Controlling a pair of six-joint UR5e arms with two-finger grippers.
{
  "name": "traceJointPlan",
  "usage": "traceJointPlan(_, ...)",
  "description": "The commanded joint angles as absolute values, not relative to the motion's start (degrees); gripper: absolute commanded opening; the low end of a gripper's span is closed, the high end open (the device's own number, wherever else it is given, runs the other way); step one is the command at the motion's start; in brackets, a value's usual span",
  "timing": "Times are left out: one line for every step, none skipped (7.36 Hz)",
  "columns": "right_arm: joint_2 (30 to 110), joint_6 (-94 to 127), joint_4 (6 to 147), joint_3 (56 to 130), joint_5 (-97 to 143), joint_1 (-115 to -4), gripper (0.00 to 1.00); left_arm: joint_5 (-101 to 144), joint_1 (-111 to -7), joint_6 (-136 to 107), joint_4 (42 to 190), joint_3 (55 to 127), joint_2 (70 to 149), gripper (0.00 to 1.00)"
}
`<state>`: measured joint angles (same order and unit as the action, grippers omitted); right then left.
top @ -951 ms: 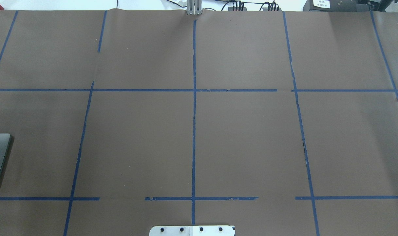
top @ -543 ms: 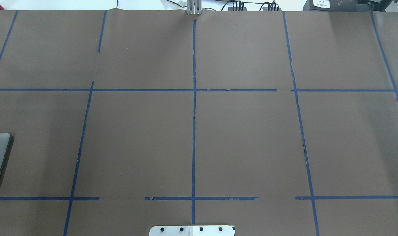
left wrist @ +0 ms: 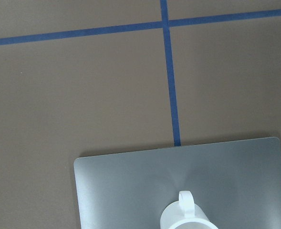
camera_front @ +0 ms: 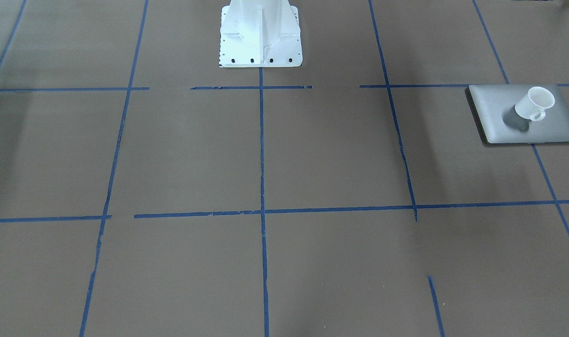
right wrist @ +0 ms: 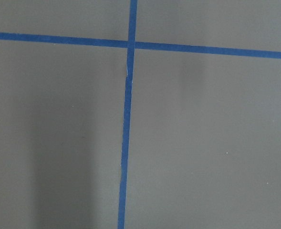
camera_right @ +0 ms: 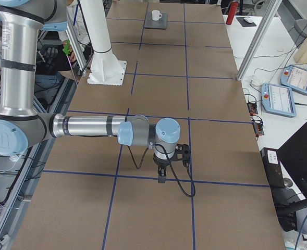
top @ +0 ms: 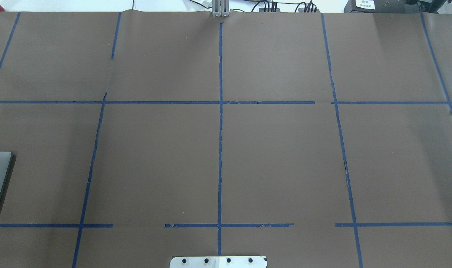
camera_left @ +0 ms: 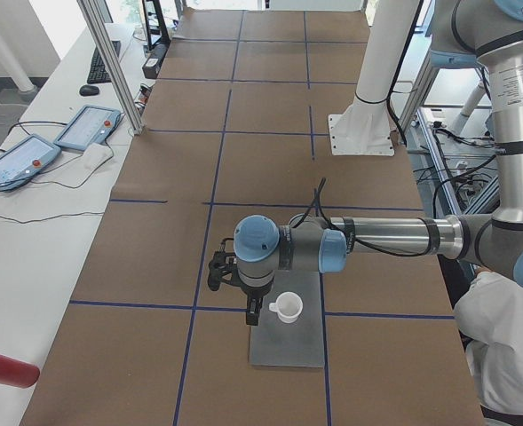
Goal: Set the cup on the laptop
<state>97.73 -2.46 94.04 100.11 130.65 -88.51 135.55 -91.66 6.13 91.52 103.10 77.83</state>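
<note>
exterior front-facing view: the cup [camera_front: 535, 104], small, white and tapered, with a little loop handle, stands upright near the middle of the closed silver-grey laptop [camera_front: 495, 117]. it looks light, rigid, smooth and probably breakable, so a grip across the rim seems safest. neither the left gripper [camera_left: 256, 312] nor the right gripper [camera_right: 162, 177] is in this view. i cannot tell whether either pincer is apart or together.

A robotics lab: a bench [camera_front: 336, 150] gridded with blue tape [camera_front: 262, 154], a robot arm [camera_left: 385, 238] reaching over it, and control tablets [camera_left: 88, 127] on a white desk [camera_left: 30, 240] beside the bench.
</note>
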Motion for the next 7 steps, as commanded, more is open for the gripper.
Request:
traceJointPlan(97.7,-2.5,94.0,100.1,130.6,-88.5,1.0,135.6,-91.6,6.2,92.1,104.5,78.0,1.0)
traceJointPlan(97.7,-2.5,94.0,100.1,130.7,-88.5,1.0,135.4,-91.6,6.2,91.9,104.4,78.0,1.0)
traceJointPlan(97.7,-2.5,94.0,100.1,130.7,-88.5,1.0,135.0,-91.5,6.1,91.9,103.5,78.3,1.0)
traceJointPlan(97.7,-2.5,94.0,100.1,130.7,-88.5,1.0,135.0,-91.5,6.1,91.9,103.8,78.3,1.0)
traceJointPlan(97.7,-2.5,94.0,100.1,130.7,-88.5,1.0,135.0,-91.5,6.1,91.9,103.8,78.4,1.0)
traceJointPlan(97.7,-2.5,94.0,100.1,130.7,-88.5,1.0,135.0,-91.5,6.1,91.9,104.0,78.4,1.0)
traceJointPlan(97.7,-2.5,94.0,100.1,130.7,-88.5,1.0,135.0,-91.5,6.1,91.9,104.0,78.4,1.0)
